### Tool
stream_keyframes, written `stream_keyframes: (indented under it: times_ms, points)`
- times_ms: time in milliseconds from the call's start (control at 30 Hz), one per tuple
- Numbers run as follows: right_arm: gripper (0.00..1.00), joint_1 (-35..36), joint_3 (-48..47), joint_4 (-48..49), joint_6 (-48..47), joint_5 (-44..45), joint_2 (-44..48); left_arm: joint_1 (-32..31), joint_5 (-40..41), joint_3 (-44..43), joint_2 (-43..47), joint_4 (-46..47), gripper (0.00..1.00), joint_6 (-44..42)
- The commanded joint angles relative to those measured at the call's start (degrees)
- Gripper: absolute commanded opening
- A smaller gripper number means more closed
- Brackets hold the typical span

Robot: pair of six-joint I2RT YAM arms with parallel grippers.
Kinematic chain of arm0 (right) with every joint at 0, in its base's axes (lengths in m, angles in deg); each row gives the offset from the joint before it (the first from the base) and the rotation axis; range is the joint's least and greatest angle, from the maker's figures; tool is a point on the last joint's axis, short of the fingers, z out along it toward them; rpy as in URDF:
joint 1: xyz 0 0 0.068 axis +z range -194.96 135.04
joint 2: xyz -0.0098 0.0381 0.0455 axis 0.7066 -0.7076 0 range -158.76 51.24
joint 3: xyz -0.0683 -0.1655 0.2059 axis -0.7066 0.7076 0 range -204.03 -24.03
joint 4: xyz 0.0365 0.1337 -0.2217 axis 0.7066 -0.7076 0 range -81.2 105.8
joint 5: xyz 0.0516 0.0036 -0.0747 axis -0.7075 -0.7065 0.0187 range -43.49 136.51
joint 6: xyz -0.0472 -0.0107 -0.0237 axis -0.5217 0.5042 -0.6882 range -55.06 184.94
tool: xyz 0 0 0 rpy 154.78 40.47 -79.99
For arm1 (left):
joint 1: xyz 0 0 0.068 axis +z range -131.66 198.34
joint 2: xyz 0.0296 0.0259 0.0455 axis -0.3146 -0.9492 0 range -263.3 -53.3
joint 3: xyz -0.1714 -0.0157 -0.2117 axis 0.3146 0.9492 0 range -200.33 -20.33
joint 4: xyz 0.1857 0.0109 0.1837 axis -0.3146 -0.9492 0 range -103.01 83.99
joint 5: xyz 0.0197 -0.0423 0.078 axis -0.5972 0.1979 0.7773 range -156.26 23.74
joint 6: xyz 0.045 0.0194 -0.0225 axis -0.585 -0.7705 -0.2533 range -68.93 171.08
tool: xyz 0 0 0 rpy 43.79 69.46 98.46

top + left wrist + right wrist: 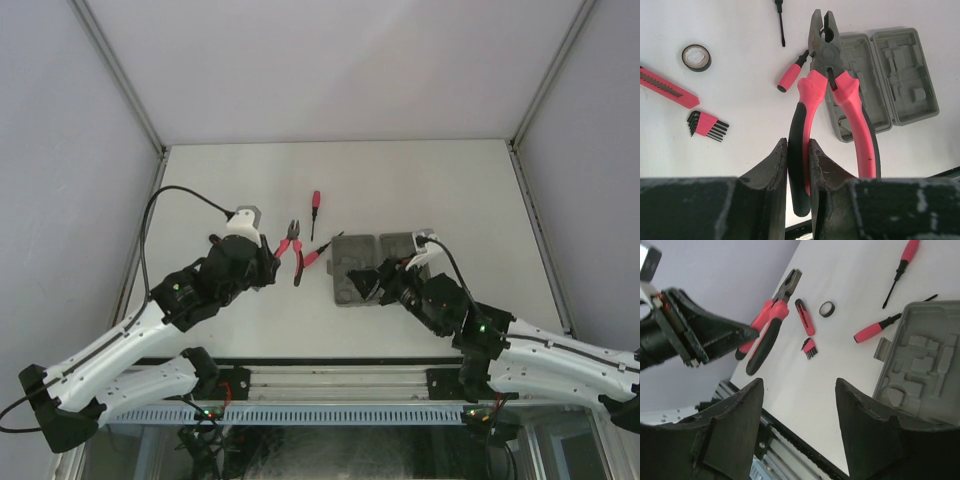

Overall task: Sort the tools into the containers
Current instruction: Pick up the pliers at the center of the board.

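**Desk:** What does the left gripper have?

**Photographer:** It is clamped narrowly on one handle of the pink-and-black pliers. The other handle hangs free to the right. The nose points away from the arm, toward the far side of the table. Whether the pliers touch the surface, I cannot tell.

**Desk:** And the right gripper?

**Photographer:** Its fingers are spread wide with nothing between them. It sits over the grey trays.

**Desk:** Where do the trays lie?

**Photographer:** Side by side, touching, recesses up, right of centre on the table. The pliers are just to their left.

**Desk:** And the other tools?

**Photographer:** A pink-handled screwdriver lies between the pliers and the trays, with its tip at the trays' far left corner. A second screwdriver lies farther back, on its own. Near the left arm lie a dark ring, a pink utility knife and a fanned set of hex keys, all apart from one another.

**Desk:** What about the setting?

**Photographer:** A plain white tabletop is enclosed by pale grey wall panels, with metal frame posts at the corners. A metal rail at the near edge carries both arm bases.
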Motion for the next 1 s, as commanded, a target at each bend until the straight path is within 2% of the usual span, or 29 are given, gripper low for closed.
stream_keyframes:
  times_ms: [0, 167, 467, 967]
  points:
    - [0.59, -5.4, -4.8, -4.4, 8.4, -5.3, -1.2, -1.2, 2.7, 0.7, 1.6, 5.7, 0.0, 1.0]
    - [0.58, -9.3, -8.5, -7.2, 11.2, -9.4, -5.0, -4.9, 5.6, 0.9, 0.5, 7.1, 0.0, 1.3]
    - [0.53, -8.4, -15.0, -9.0, 13.2, -10.9, -14.4, -10.3, 10.2, -0.3, -2.9, 7.8, 0.0, 1.1]
    - [0.48, -6.4, -19.1, -6.2, 13.1, -16.6, -25.9, -13.8, 11.1, -1.2, -5.2, 9.4, 0.0, -0.6]
